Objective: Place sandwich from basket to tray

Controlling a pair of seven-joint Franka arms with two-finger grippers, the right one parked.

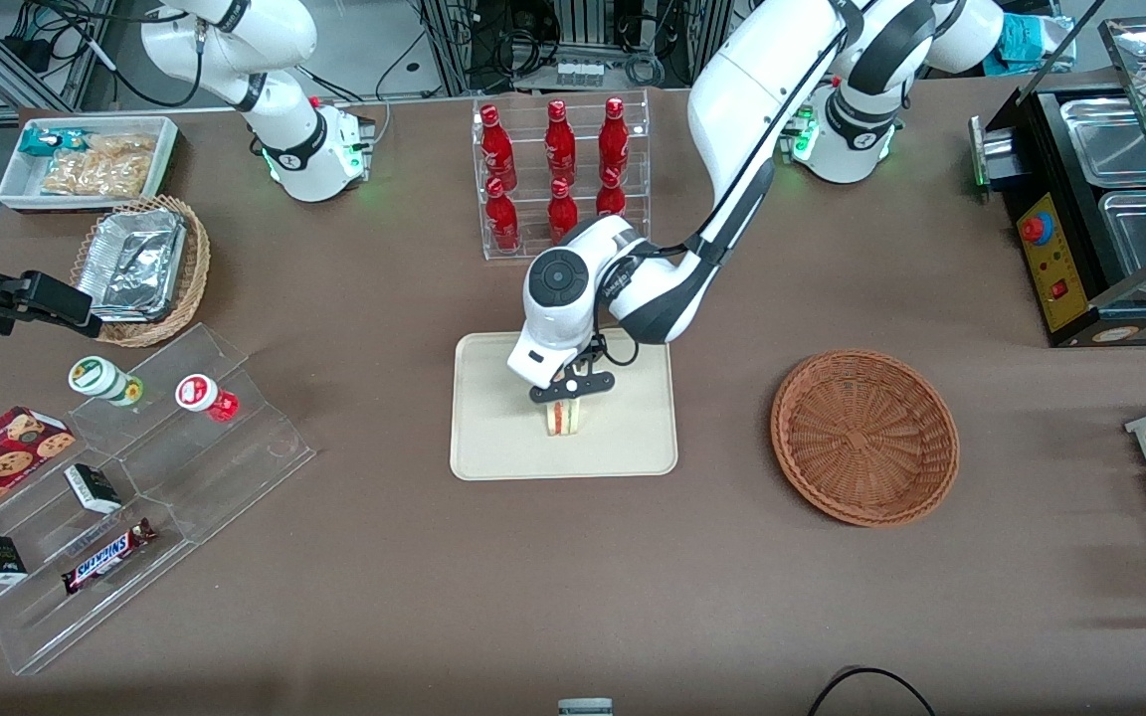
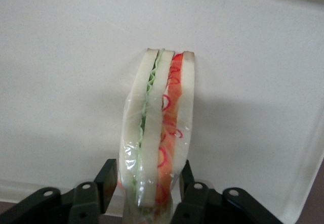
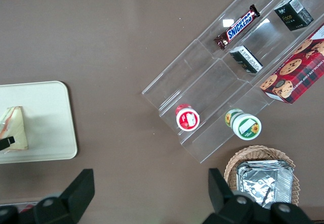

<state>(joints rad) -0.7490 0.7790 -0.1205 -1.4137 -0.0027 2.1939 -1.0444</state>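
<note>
The sandwich [image 1: 562, 418], a white-bread wedge in clear wrap with red and green filling, stands on its edge on the cream tray [image 1: 493, 447], near the tray's middle. My left gripper [image 1: 562, 397] points straight down over it and is opening around the sandwich. The left wrist view shows the sandwich [image 2: 158, 128] between the two black fingers [image 2: 105, 182], with the tray [image 2: 61, 82] right beneath it. The reddish-brown wicker basket [image 1: 863, 436] sits beside the tray toward the working arm's end, with nothing in it. In the right wrist view the sandwich [image 3: 14, 128] shows on the tray [image 3: 48, 125].
A clear rack of red bottles [image 1: 561, 169] stands farther from the front camera than the tray. A stepped acrylic shelf [image 1: 135, 477] with snacks and a lighter basket of foil trays [image 1: 140, 267] lie toward the parked arm's end. A black food warmer [image 1: 1095, 199] stands toward the working arm's end.
</note>
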